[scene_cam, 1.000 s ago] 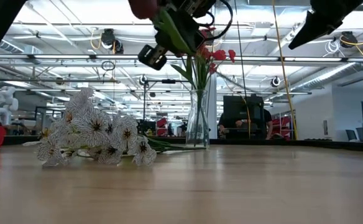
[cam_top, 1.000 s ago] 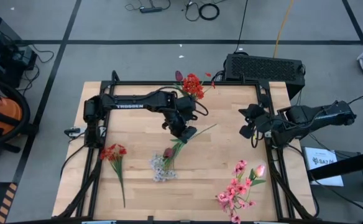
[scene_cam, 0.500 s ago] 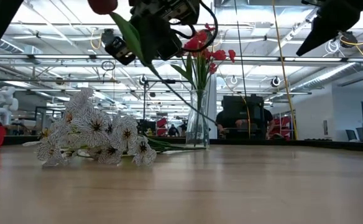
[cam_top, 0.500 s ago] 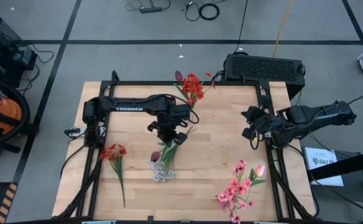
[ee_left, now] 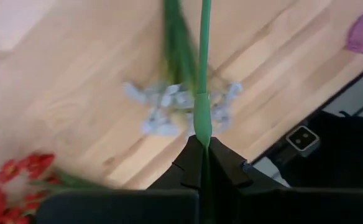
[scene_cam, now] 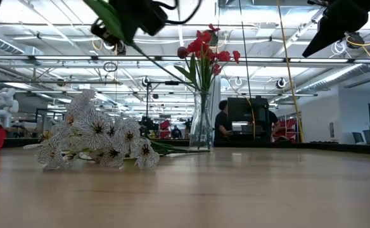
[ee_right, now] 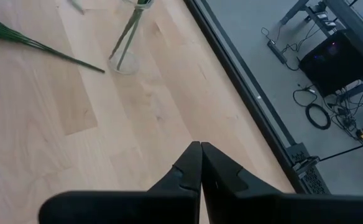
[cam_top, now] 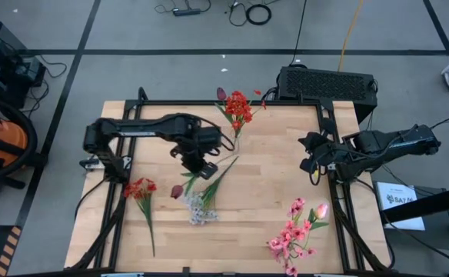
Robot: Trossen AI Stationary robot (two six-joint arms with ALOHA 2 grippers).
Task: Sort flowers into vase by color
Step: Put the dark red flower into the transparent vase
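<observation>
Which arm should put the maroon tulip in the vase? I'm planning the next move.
Right, likely, after the left hands it over. The left gripper is already shut on the maroon tulip stem, close to the vase. The right gripper waits shut at the table's right edge, holding nothing.

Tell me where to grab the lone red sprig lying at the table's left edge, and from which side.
Grip the red sprig on its bare green stem, below the blossom cluster, coming straight down from above. It lies flat and alone, stem running toward the table's front edge, so a claw should span the stem crosswise.

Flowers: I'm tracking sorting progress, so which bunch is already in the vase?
The red flowers and one maroon tulip stand in the vase; the left gripper holds another maroon tulip, and the others lie on the table.
</observation>
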